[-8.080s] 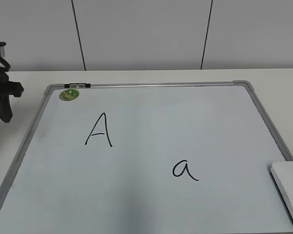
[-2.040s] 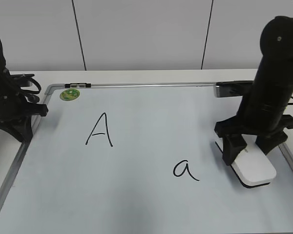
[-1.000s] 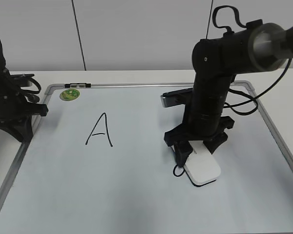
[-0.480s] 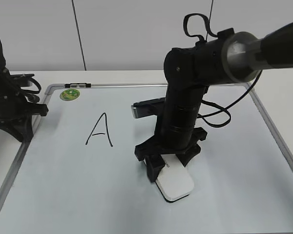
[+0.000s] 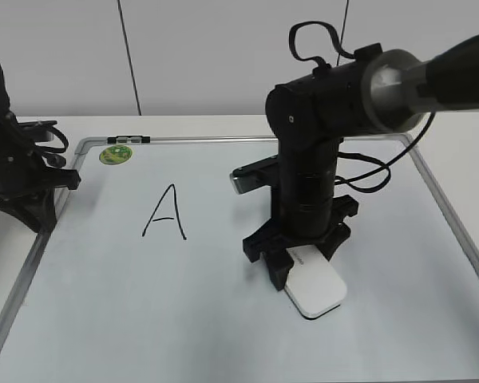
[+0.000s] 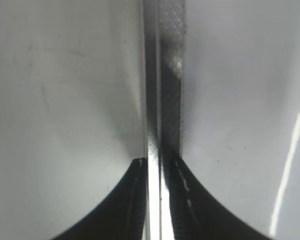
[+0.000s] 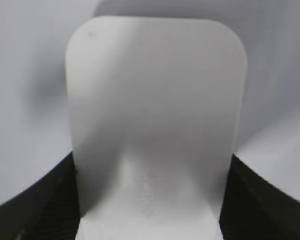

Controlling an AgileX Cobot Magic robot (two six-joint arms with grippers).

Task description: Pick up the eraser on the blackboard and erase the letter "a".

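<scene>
Right hand (image 5: 302,267) of our black two-armed robot clamps the white rounded-rectangular plastic eraser (image 5: 314,288) by its long sides, pressing it flat onto the large pale bluish-white blackboard with its grey metal frame (image 5: 223,303). We see the eraser poking out in front of the fingers, right of the board's centre. From the wrist camera the eraser (image 7: 155,135) fills the frame, smooth and matte, with faint grey lettering near the ribbed dark pads (image 7: 47,200) on either side. We find no lowercase "a" in view; the eraser and arm cover that part of the board. A tall black marker capital "A" (image 5: 164,213) stands well apart to the left, below a small round green sticker (image 5: 114,154). Our left hand (image 6: 156,165) is closed on the board's left frame rail (image 6: 162,100), a thin ribbed metal strip, and the board lies on a white tabletop (image 5: 223,124) before a pale panelled wall (image 5: 231,56).
</scene>
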